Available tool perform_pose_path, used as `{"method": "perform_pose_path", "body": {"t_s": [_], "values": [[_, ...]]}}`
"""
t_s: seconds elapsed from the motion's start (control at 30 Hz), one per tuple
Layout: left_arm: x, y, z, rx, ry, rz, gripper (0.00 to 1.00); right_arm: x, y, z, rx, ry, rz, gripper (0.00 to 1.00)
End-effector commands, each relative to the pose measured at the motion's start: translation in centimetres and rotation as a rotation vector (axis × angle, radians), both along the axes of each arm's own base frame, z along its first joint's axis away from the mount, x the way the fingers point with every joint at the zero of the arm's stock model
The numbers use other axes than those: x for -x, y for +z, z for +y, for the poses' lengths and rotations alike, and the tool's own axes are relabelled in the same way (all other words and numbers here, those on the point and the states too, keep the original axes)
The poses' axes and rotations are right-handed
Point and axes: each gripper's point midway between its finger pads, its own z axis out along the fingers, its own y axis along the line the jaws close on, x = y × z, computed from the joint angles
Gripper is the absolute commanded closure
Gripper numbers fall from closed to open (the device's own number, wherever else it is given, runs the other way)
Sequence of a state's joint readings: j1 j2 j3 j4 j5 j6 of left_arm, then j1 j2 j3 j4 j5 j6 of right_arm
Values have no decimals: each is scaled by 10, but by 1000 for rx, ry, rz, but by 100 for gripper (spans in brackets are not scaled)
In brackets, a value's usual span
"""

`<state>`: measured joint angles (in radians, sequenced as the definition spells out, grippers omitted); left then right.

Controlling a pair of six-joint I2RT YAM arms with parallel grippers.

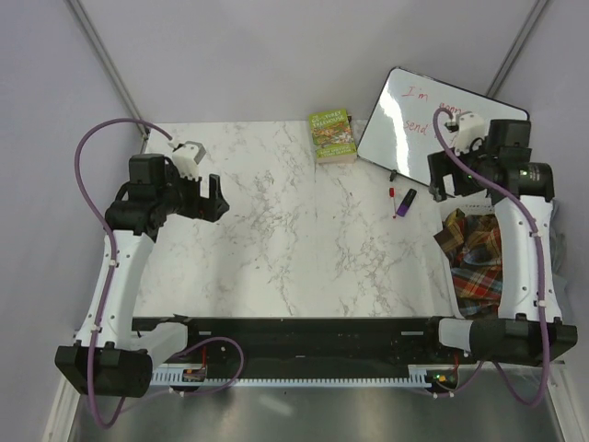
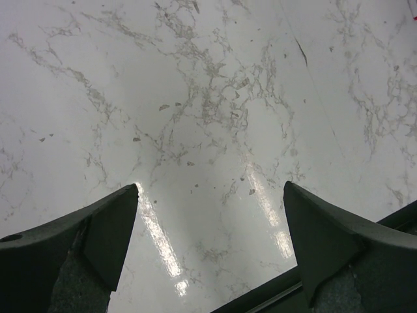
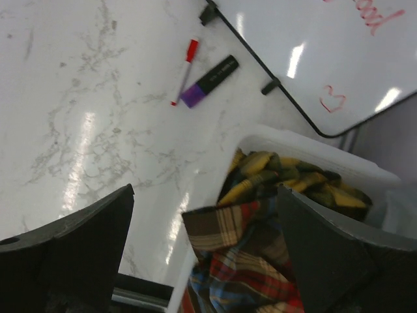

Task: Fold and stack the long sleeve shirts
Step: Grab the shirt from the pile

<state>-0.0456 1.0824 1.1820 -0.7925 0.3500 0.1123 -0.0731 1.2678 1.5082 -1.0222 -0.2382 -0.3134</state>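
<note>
The left gripper [image 1: 210, 196] hangs over the left part of the white marble bench [image 1: 276, 249]. Its jaws stand wide apart and there is nothing between them; in the left wrist view only the bare bench surface shows under the fingers [image 2: 104, 228].

The right gripper [image 1: 440, 177] is at the far right side of the bench. Its jaws are also wide apart and hold nothing. In the right wrist view it hovers above a white bin [image 3: 306, 147] that stands at the right edge of the bench.

The long sleeve shirts [image 3: 241, 261] lie crumpled inside this bin, not folded. The one on top is plaid in red-orange, brown and blue. Behind it, deeper in the bin, there is another cloth [image 3: 287, 176] in yellow and dark green checks. The gripper does not touch them.

On the bench, just beside the bin, lie a red pen [image 3: 184, 70] and a black and purple marker [image 3: 210, 81], close together. Behind them a whiteboard [image 1: 414, 110] with red writing rests at the far right corner. A green book [image 1: 333, 136] lies near its left edge.
</note>
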Motion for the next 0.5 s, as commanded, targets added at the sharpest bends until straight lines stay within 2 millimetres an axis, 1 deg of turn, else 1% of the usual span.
{"method": "perform_pose_path", "body": {"t_s": [0.0,0.03,0.07,0.1,0.13,0.17,0.2,0.27,0.3,0.33,0.4,0.43,0.47], "values": [[5,23,-23,97,-108,-22,1,39,10,-47,129,-19,100,2],[5,26,-25,107,-118,-25,1,46,12,-67,154,-66,109,2],[5,25,-28,120,-128,-10,1,57,9,-81,187,-101,153,2],[5,25,-29,126,-128,-3,1,66,8,-102,226,-131,173,2],[4,27,-29,129,-127,-3,1,74,5,-113,245,-148,200,2],[3,25,-29,127,-124,5,1,84,0,-122,255,-162,238,2],[2,25,-29,126,-123,6,1,94,-7,-143,287,-181,285,2],[2,27,-30,129,-129,4,1,107,-22,-161,282,-207,347,2],[1,28,-30,130,-130,4,1,116,-30,-176,264,-246,380,2],[0,29,-30,132,-130,4,1,122,-41,-180,258,-233,413,2],[-1,29,-30,135,-128,6,1,130,-53,-185,227,-240,442,2],[-1,29,-30,137,-126,9,1,132,-66,-179,192,-212,464,2],[-2,27,-31,137,-126,14,1,131,-72,-178,182,-211,463,2]]}}
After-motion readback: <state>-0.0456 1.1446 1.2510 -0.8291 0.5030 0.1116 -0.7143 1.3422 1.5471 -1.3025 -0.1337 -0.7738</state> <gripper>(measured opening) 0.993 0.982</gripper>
